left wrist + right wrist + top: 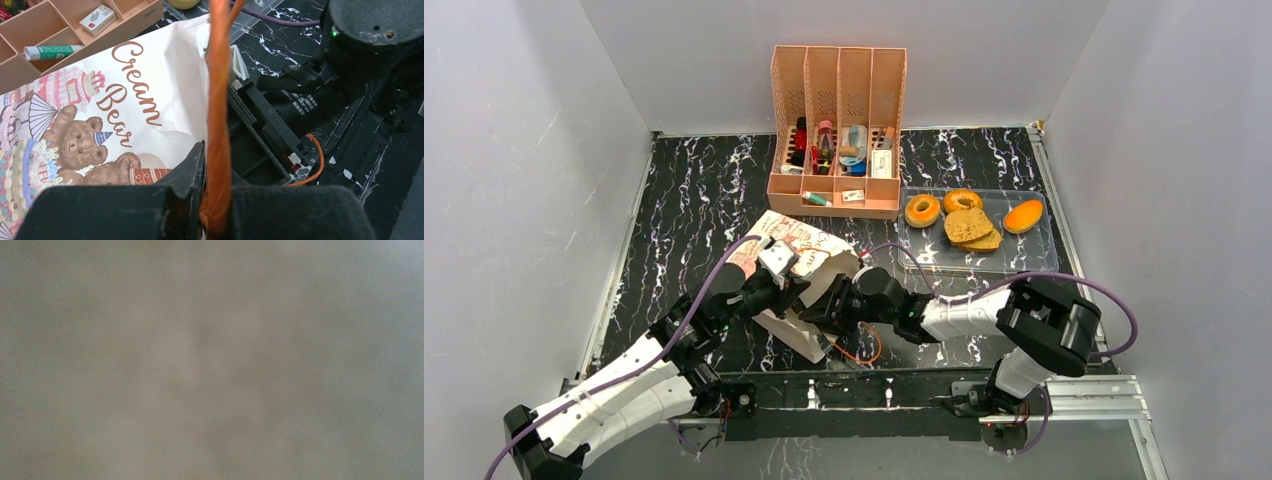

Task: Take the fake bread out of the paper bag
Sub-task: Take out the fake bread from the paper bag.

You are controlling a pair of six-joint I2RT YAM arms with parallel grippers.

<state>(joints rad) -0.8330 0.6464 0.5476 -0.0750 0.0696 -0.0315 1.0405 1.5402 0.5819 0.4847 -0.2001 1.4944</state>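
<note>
The paper bag (799,245) lies on its side mid-table, its bear picture facing up in the left wrist view (140,85). My left gripper (786,290) is shut on the bag's orange cord handle (219,100), with the cord pinched between the jaws (217,200). My right gripper (832,305) reaches into the bag's mouth, so its fingertips are hidden. The right wrist view shows only blurred beige. Two ring breads (922,210) (962,200), toast slices (972,228) and an orange bun (1023,216) lie on the clear tray (1024,258). The long loaf is out of view.
A pink desk organizer (837,130) with small items stands at the back, just behind the bag, and also shows in the left wrist view (75,45). The bag's other orange cord (864,352) loops on the table near the front edge. White walls enclose three sides.
</note>
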